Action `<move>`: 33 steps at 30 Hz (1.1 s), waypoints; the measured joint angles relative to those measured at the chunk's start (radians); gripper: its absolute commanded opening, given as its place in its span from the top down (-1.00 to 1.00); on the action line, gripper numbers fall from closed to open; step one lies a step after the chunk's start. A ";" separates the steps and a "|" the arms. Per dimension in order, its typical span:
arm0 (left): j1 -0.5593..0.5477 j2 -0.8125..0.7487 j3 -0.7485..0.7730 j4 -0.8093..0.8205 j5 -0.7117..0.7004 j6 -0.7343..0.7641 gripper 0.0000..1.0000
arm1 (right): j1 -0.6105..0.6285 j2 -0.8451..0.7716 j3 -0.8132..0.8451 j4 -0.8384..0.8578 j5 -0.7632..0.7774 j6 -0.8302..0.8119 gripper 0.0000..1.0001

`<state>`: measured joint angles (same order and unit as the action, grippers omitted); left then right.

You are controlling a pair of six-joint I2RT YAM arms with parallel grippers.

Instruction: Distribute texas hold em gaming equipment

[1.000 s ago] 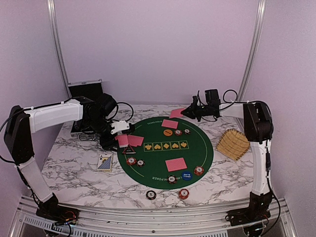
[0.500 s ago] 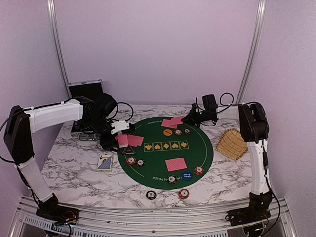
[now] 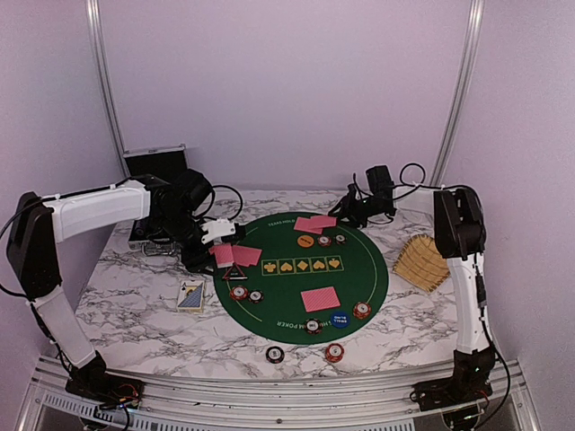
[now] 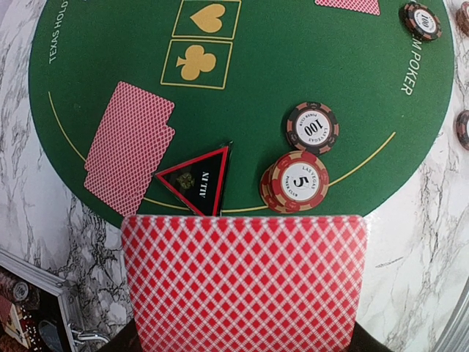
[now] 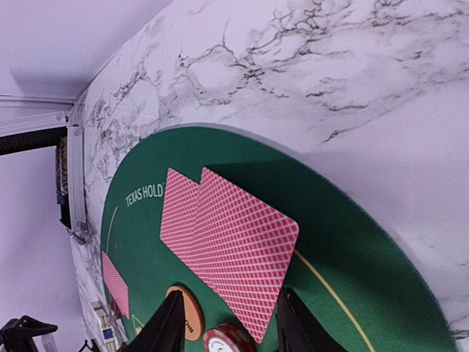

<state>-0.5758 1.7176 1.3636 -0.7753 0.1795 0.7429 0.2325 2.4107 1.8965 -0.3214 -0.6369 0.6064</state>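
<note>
In the left wrist view the held card (image 4: 242,282) fills the lower frame and hides the fingers of the left gripper (image 3: 218,242). We judge that pincer clenched on it, though we cannot tell whether it is one card or a stack. Its back is a red-and-white diamond lattice. It hangs at the left edge of the green mat (image 3: 287,289), beside the black triangular marker (image 4: 198,181) and two chips (image 4: 297,181) marked 5 and 100. The right gripper (image 5: 231,293) is released, its fingers apart over a corner of two overlapping pink-red cards (image 5: 227,238) that lie flat at the mat's far edge. One finger covers part of the orange button (image 5: 189,314). The case (image 4: 29,290) is cut off at the frame's corner.
</note>
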 measured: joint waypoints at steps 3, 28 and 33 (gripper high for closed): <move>0.000 -0.005 0.000 0.000 0.003 0.000 1.00 | 0.000 0.000 0.003 -0.038 0.029 -0.026 -0.11; 0.000 -0.034 -0.031 0.000 0.019 -0.025 1.00 | 0.270 -0.529 -0.518 0.142 0.085 -0.026 -0.98; -0.002 -0.034 -0.031 0.000 0.029 -0.035 1.00 | 0.319 -0.608 -0.689 0.176 0.079 0.022 -0.98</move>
<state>-0.5781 1.6840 1.3323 -0.7750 0.2081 0.7082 0.5518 1.8027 1.2076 -0.1455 -0.5583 0.6281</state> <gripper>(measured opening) 0.660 0.989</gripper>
